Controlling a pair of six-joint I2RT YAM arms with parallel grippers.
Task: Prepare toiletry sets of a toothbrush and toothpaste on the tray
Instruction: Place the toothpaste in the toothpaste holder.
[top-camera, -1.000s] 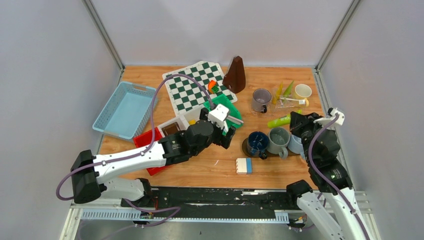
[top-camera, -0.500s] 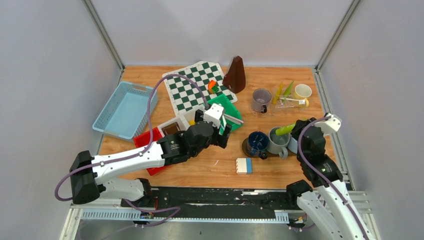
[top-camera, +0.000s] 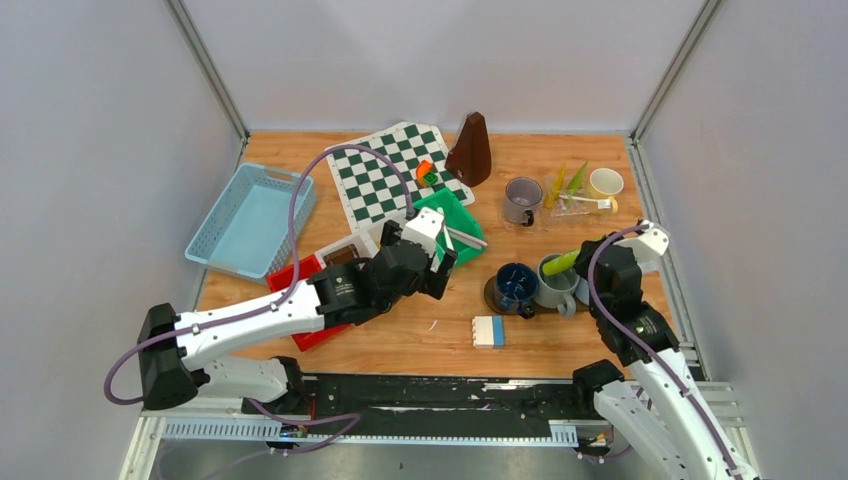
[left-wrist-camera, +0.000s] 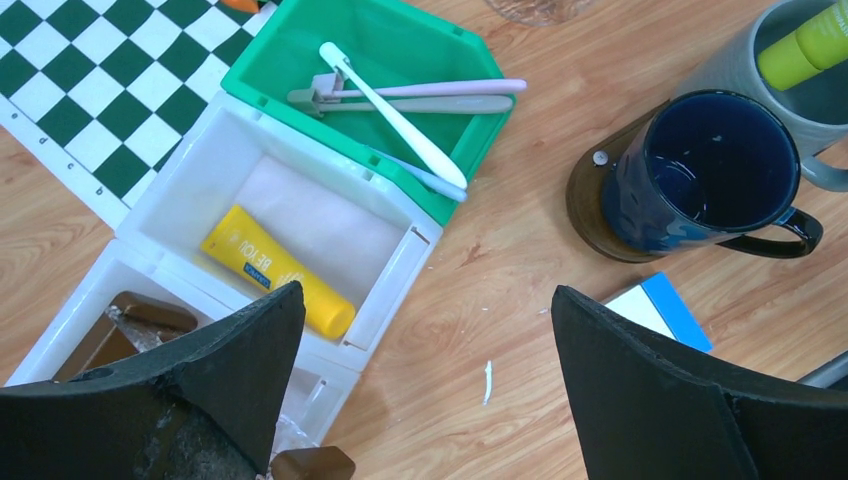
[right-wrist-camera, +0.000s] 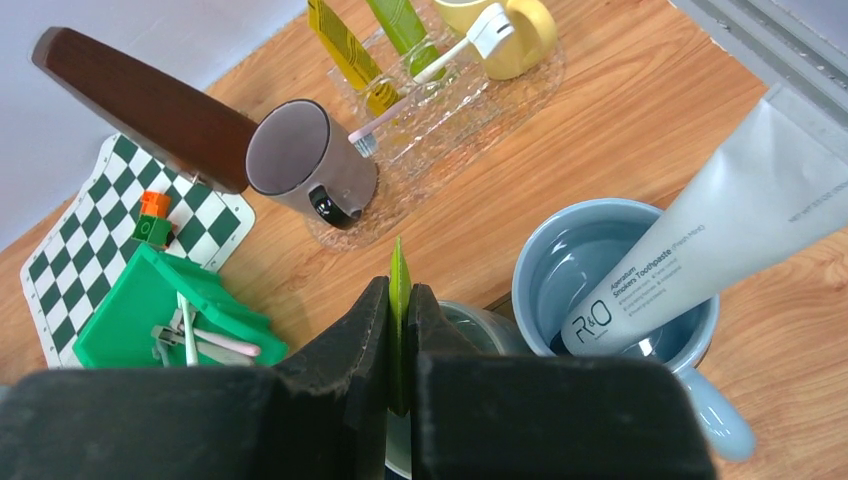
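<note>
Right gripper (right-wrist-camera: 398, 300) pinches the green tube (right-wrist-camera: 399, 260) over the grey-green mug (top-camera: 552, 288)!
Its 2 fingers clamp the tube's flat tail, cap end pointing into that mug's mouth, between the dark blue mug (left-wrist-camera: 715, 170) and the light blue mug (right-wrist-camera: 575, 265) holding a white tube (right-wrist-camera: 720, 220). Left gripper (left-wrist-camera: 425, 295) hangs wide open, empty, above a white bin (left-wrist-camera: 330, 225) with a yellow tube (left-wrist-camera: 275, 270) and a green bin (left-wrist-camera: 400, 40) with toothbrushes (left-wrist-camera: 395, 95). Grey mug (right-wrist-camera: 310, 165) and pale yellow mug (right-wrist-camera: 520, 35) sit on the clear tray (right-wrist-camera: 470, 130).
</note>
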